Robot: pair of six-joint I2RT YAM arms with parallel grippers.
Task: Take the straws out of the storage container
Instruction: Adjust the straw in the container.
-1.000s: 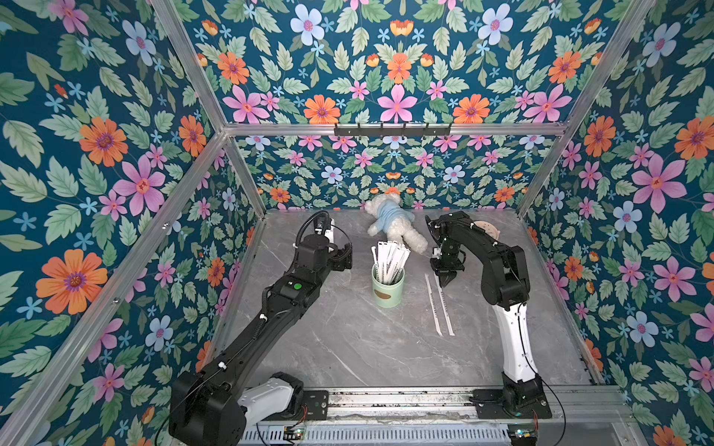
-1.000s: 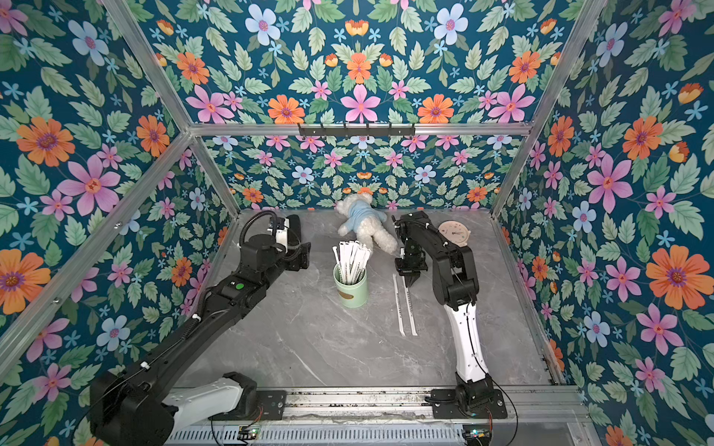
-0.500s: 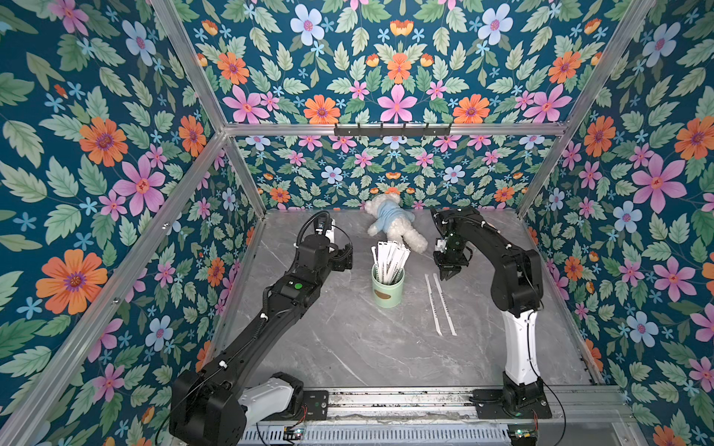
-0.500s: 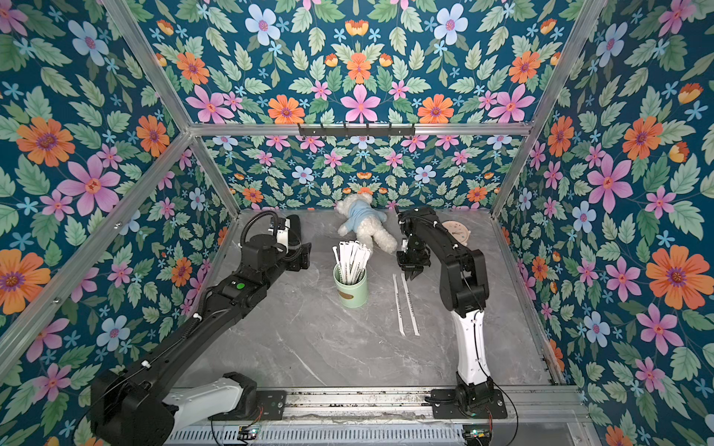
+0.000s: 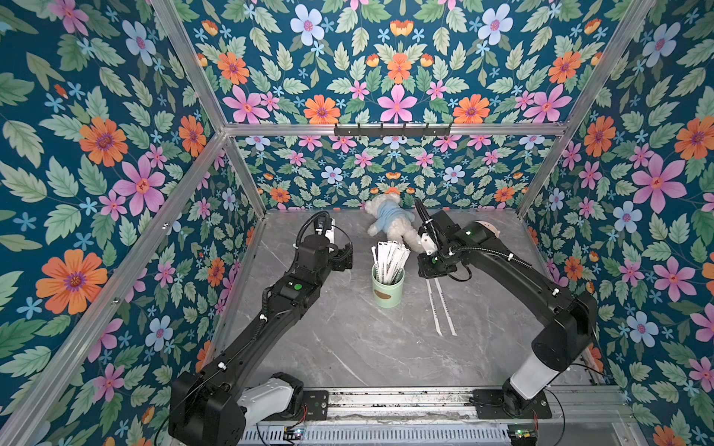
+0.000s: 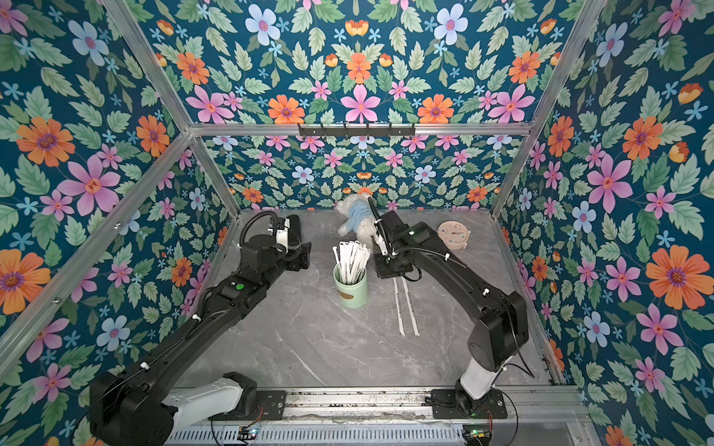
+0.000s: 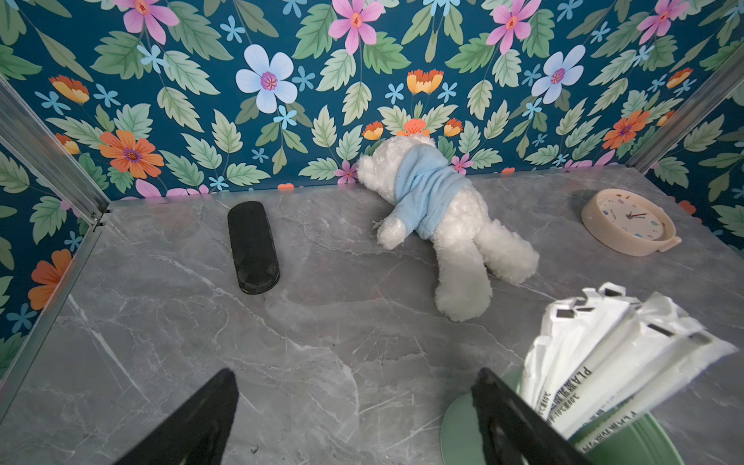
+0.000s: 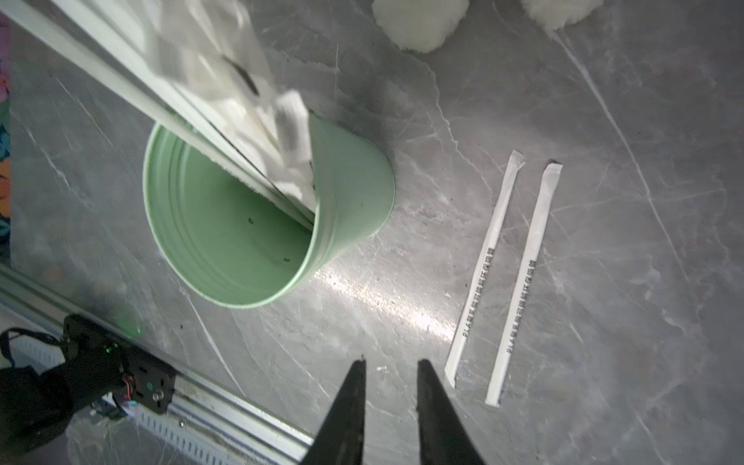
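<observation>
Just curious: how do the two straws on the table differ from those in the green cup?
The table straws lie flat, side by side; the cup straws stand leaning, bunched together. The table holds two; the cup holds many. All are white, paper-wrapped, with dark print.

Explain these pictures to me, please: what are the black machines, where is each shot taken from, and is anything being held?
These are two robot arms, the left arm and the right arm, each ending in a two-fingered gripper. The two wide pictures come from two cameras overhead, looking down on the whole grey table. The other two come from small cameras on the arms' wrists, so the black fingers poke into the frame. On the table stands a mint-green cup holding a bunch of paper-wrapped straws; two more straws lie flat beside it. At the back lie a white teddy, a round clock and a black case. Nothing is held: the left gripper is wide open beside the cup, and the right gripper has its jaws slightly apart, empty.
</observation>
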